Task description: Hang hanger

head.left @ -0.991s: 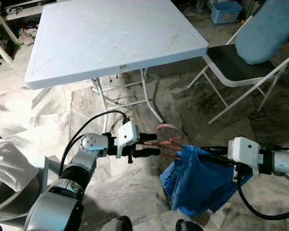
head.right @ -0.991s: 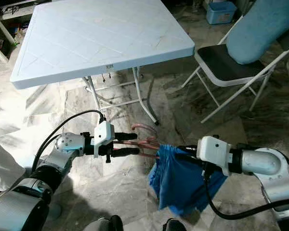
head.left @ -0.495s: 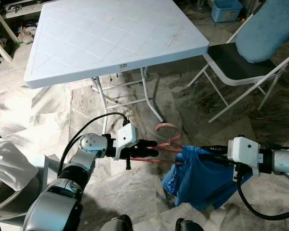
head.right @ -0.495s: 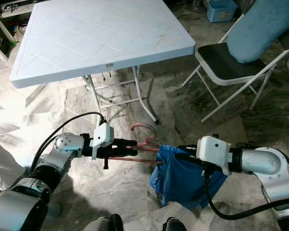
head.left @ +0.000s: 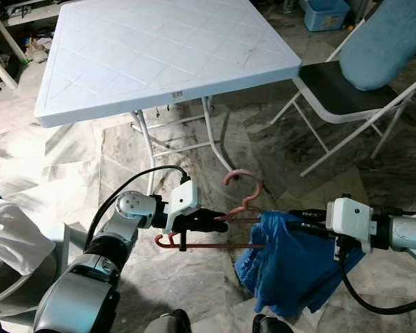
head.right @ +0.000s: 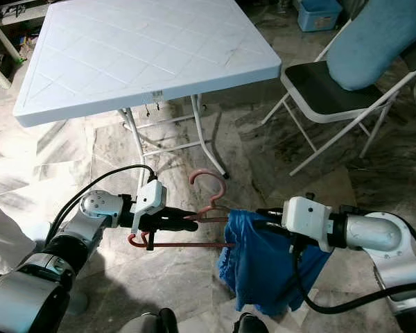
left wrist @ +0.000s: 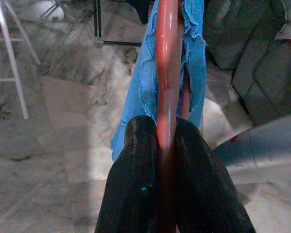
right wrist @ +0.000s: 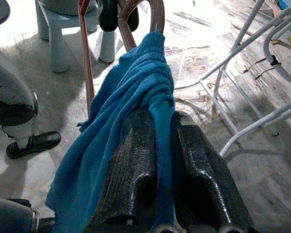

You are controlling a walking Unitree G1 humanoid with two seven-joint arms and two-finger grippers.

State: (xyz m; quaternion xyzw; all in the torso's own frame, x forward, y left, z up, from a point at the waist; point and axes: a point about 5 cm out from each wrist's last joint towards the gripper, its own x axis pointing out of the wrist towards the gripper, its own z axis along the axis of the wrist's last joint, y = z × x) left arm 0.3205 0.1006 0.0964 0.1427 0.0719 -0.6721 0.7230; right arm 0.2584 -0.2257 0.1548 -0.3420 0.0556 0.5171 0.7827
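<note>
A pink hanger (head.left: 239, 182) is held high over the marble floor, hook pointing up and its bottom bar (head.left: 208, 244) level. My left gripper (head.left: 218, 220) is shut on the hanger's neck; in the left wrist view the black fingers (left wrist: 136, 170) pinch the pink rod (left wrist: 167, 73). A blue cloth (head.left: 291, 267) hangs over the hanger's right end. My right gripper (head.left: 292, 222) is shut on a fold of that blue cloth (right wrist: 136, 97), which runs between its fingers (right wrist: 136, 165).
A white folding table (head.left: 166, 55) stands ahead, its legs just beyond the hanger. At the right is a folding chair (head.left: 347, 90) with a pale blue cover (head.left: 388, 41). A blue bin (head.left: 326, 15) sits far back. White fabric (head.left: 14, 236) lies at my left.
The left gripper has shut on the hanger and turned it a little, hook up. The bottom bar has swung down and left. The blue cloth stays in the right gripper.
</note>
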